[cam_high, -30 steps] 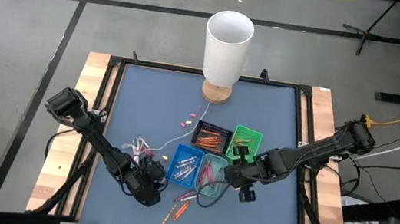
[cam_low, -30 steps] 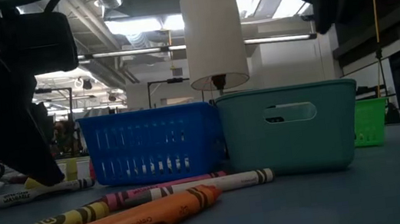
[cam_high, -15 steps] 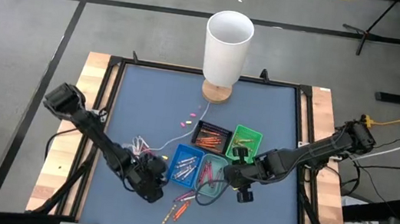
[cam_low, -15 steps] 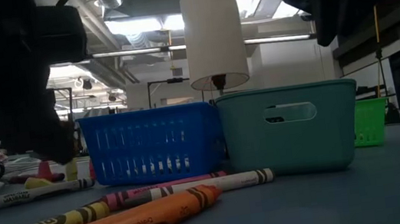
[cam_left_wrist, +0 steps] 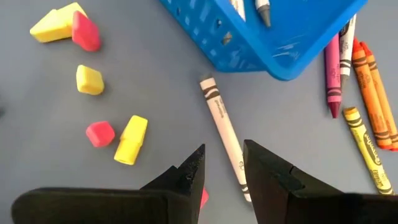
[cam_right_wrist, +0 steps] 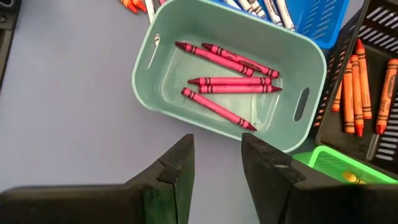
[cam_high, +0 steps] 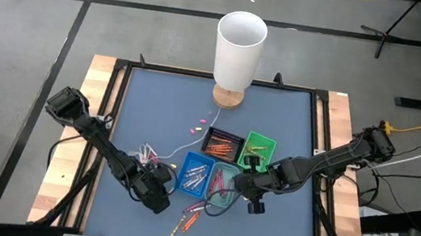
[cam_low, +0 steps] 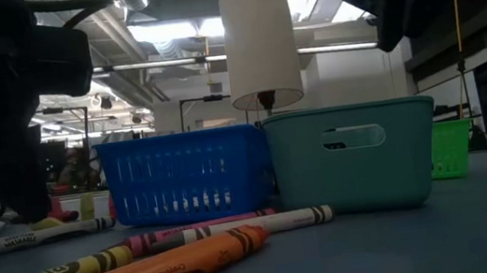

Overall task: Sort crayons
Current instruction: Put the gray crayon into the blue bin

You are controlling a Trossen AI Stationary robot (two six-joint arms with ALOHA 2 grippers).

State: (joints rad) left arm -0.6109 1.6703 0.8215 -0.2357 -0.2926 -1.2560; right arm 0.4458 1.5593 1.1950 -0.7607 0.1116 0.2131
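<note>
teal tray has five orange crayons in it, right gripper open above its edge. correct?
Not quite: the five crayons in the teal tray are red, not orange, as the right wrist view shows. The right gripper is open above its edge.

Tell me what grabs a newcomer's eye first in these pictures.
A tall white cylinder on a wooden base stands at the table's far edge. Nearer, the coloured trays cluster mid-table: the teal tray holds five red crayons, beside the blue tray. The left gripper hangs open over a white crayon beside the blue tray, among yellow and red eraser caps.
</note>
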